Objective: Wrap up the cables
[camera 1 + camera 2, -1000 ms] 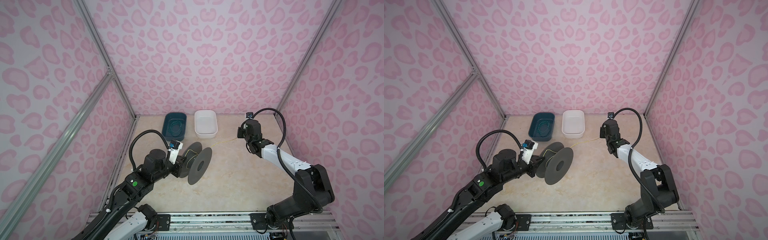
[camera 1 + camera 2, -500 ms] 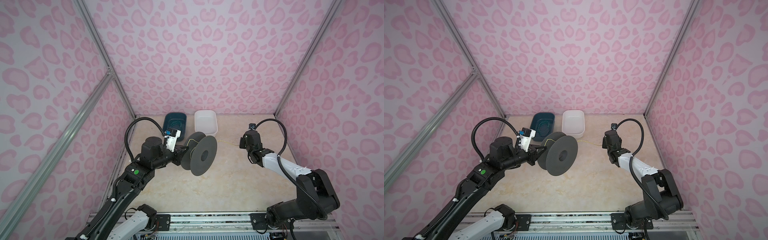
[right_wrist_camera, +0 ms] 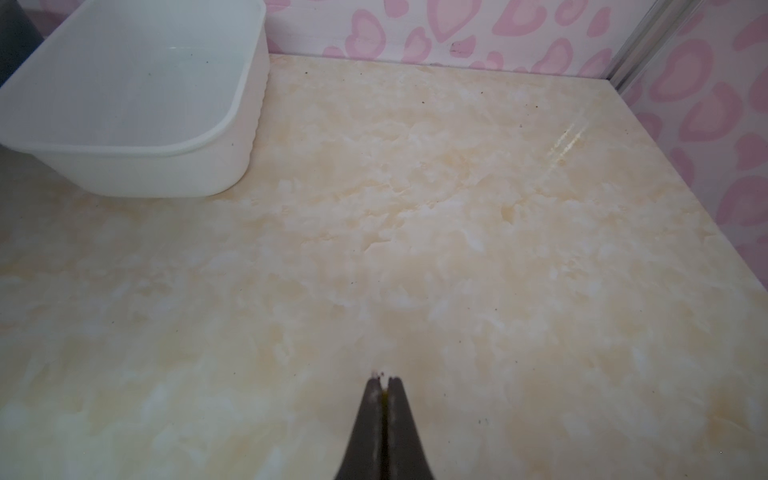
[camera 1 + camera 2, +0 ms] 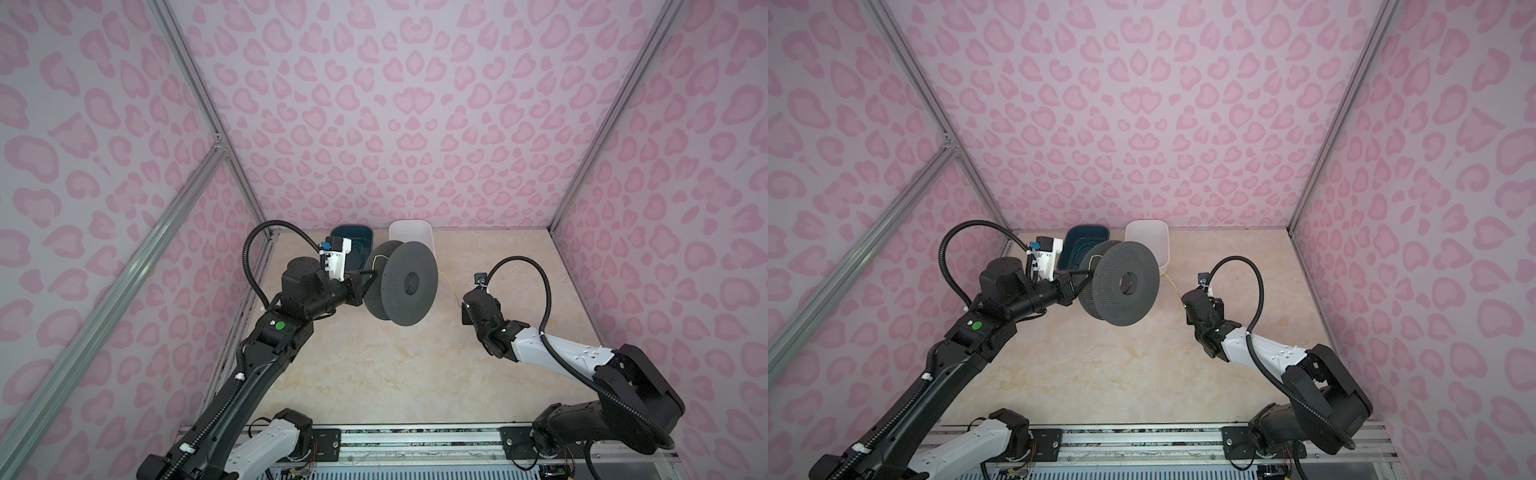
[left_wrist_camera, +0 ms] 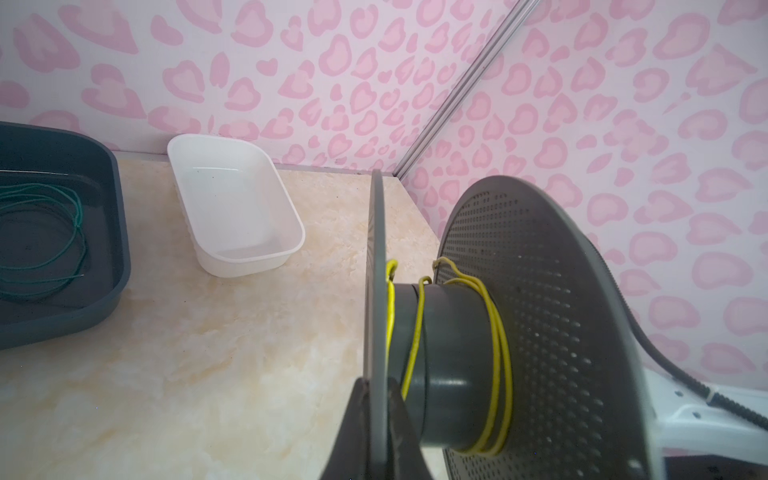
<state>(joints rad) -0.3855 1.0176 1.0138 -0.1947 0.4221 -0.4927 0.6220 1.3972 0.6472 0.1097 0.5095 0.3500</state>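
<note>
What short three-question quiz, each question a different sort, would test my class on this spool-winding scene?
1. True or false: the left gripper clamps the spool by one disc's edge.
2. Which tub holds the green cord: A, the white tub; B, the dark tub?
3. Fill in: the right gripper is shut on the ___ wire.
Key: 1 true; 2 B; 3 yellow.

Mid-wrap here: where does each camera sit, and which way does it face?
Top views: high above the base, looking down at the table and back wall; left arm and right arm show.
Left wrist: on the left arm, facing left fingers clamped on the spool, yellow wire on its hub.
Right wrist: on the right arm, facing shut right fingers and table.
Shared: both wrist views show the white tub.
</note>
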